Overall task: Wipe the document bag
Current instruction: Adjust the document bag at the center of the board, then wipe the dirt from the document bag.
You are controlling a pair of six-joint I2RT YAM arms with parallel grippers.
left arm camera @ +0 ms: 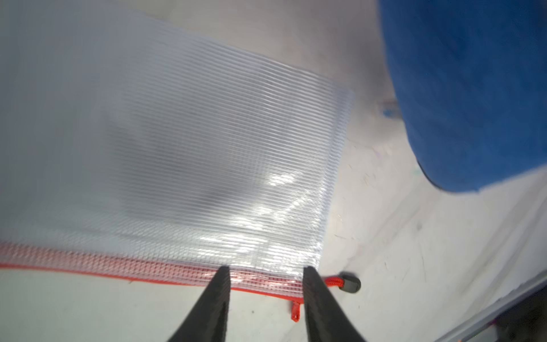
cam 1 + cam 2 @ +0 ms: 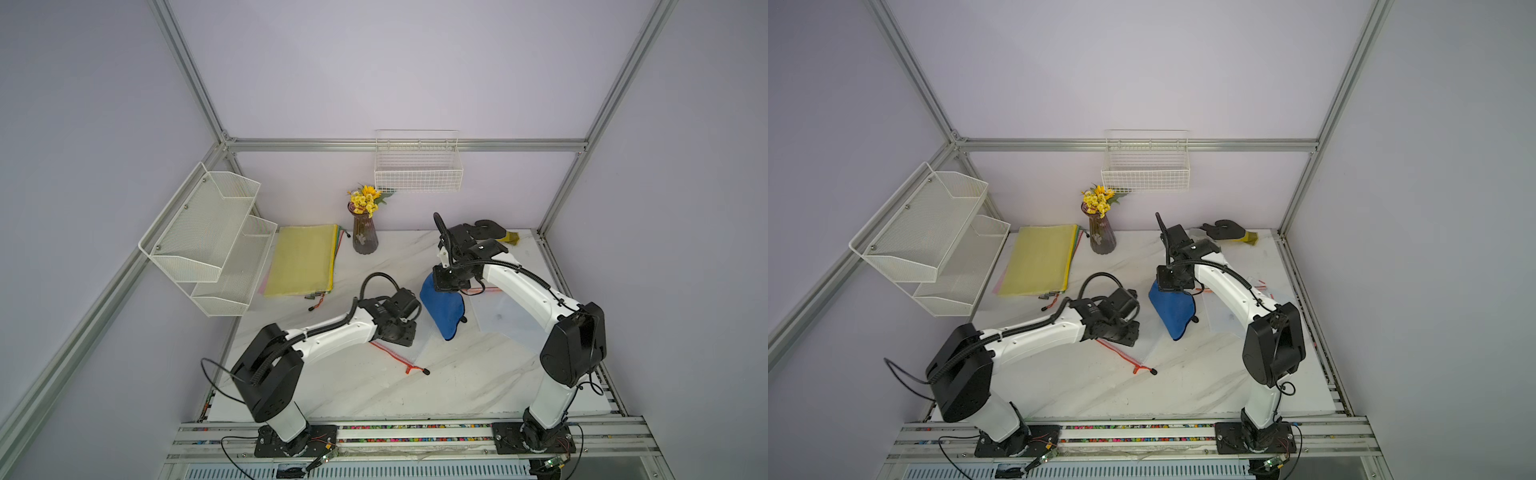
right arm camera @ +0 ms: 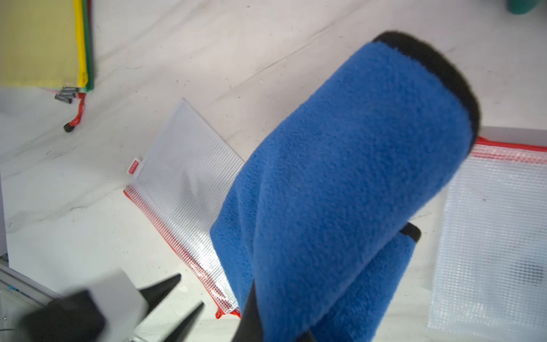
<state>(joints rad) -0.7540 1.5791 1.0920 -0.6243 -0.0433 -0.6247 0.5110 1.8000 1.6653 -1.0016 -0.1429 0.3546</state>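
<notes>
- Clear document bag (image 1: pixel 207 165) lies flat on the surface (image 2: pixel 415 386), between the arms.
- The left wrist view shows the left hand (image 1: pixel 266 275) parted over its red zip (image 1: pixel 118 268), gripping nothing.
- Right hand (image 2: pixel 451 286) is clamped on the blue cloth (image 3: pixel 355 177).

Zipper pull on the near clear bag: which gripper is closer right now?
Left. The left gripper is at the zipper edge of the clear bag, right beside the zipper pull; the right gripper, holding the blue cloth, is farther back.

I see the document bag (image 3: pixel 183 177) mid-table (image 2: pixel 457 386), the mitt (image 2: pixel 442 307) just right of it and a second bag (image 2: pixel 507 316) nearer the right edge. Along the far edge: folder stack (image 2: pixel 303 259) left, vase (image 2: pixel 365 237) beside it, glove (image 2: pixel 494 232) in the right corner.
</notes>
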